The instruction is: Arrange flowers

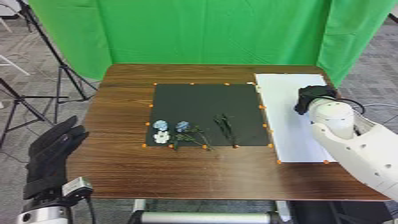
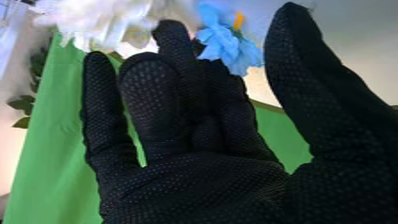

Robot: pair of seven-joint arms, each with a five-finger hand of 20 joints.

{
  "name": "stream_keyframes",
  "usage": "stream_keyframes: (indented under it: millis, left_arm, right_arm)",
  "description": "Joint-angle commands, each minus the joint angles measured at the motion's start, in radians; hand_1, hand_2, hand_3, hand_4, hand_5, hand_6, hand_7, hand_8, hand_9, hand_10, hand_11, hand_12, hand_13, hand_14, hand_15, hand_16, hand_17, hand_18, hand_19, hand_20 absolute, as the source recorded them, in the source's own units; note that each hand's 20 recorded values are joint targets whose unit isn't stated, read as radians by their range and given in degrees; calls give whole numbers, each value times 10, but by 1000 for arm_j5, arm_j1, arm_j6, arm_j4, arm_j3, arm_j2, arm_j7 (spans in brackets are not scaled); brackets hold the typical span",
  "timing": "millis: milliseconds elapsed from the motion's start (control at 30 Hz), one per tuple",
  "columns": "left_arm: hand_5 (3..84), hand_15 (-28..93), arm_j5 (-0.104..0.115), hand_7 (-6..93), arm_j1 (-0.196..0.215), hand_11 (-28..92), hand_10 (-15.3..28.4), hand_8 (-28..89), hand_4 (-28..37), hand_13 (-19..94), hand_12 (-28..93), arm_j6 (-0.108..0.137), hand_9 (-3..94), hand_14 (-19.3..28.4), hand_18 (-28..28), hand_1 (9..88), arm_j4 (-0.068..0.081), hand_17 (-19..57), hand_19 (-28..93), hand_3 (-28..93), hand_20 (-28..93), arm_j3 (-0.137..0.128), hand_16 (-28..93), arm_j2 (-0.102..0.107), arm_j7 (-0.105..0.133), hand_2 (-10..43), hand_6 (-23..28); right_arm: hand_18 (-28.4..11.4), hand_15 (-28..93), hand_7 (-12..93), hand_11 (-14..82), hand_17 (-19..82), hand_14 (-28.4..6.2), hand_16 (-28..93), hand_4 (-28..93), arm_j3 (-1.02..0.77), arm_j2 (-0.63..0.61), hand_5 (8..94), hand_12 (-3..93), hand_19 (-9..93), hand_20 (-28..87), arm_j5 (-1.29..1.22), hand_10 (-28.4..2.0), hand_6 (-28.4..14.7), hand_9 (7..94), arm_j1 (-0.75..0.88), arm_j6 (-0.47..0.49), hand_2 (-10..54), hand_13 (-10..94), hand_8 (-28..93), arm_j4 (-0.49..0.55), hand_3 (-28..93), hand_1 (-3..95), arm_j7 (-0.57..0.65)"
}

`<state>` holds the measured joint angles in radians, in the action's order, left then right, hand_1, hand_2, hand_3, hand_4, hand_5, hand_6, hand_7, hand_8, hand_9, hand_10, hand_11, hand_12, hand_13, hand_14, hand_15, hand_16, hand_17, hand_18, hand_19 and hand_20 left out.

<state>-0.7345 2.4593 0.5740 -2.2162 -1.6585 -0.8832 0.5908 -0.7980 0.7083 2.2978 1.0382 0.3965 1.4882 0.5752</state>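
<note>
My right hand [image 1: 314,98] is over the white sheet on the right side of the table. In the right wrist view the right hand [image 2: 191,125] is open, its fingers relaxed and the thumb apart; a white flower [image 2: 98,22] and a blue flower [image 2: 226,42] stand beyond or beside its fingertips, and I cannot tell whether they touch. On the black mat lie two blue flowers [image 1: 182,127] and a white flower [image 1: 162,137], with green stems [image 1: 225,129] to their right. My left hand [image 1: 55,150] is nearly closed beside the table's left edge.
The black mat [image 1: 200,102] and the white sheet [image 1: 289,120] lie on the brown table [image 1: 178,175], with small orange markers along their edges. A green cloth [image 1: 213,35] hangs behind. Dark tripod legs [image 1: 60,85] stand on the floor at the left.
</note>
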Motion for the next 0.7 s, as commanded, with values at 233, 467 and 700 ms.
stream_keyframes:
  millis: [233, 467, 700]
  left_arm:
    - [407, 626, 6, 179, 13, 375, 198, -111, -166, 254, 80, 10, 368, 272, 218, 267, -4, -91, 574, 832, 27, -1, -157, 7, 10, 31, 100]
    - [407, 626, 5, 179, 16, 375, 198, -111, -166, 254, 79, 9, 368, 272, 217, 267, -6, -91, 573, 834, 28, -2, -157, 5, 12, 30, 100]
    - [406, 626, 1, 180, 26, 375, 199, -111, -166, 254, 79, 12, 369, 271, 217, 267, -12, -91, 573, 834, 28, -10, -157, 2, 10, 30, 100]
  right_arm:
    - [-163, 805, 357, 141, 211, -69, 179, -282, 73, -21, 659, 303, 726, 54, 57, -58, 11, 790, -9, -114, -85, 702, -58, -32, 738, 495, 43]
    - [-148, 798, 365, 149, 236, -49, 195, -283, 111, -42, 742, 376, 742, 45, 71, -32, 25, 883, -22, -183, -91, 742, -29, -41, 727, 544, 42]
    - [-144, 797, 344, 161, 245, -41, 203, -283, 159, -62, 764, 393, 749, 39, 64, -28, 21, 897, -65, -269, -94, 760, -11, -20, 736, 547, 51]
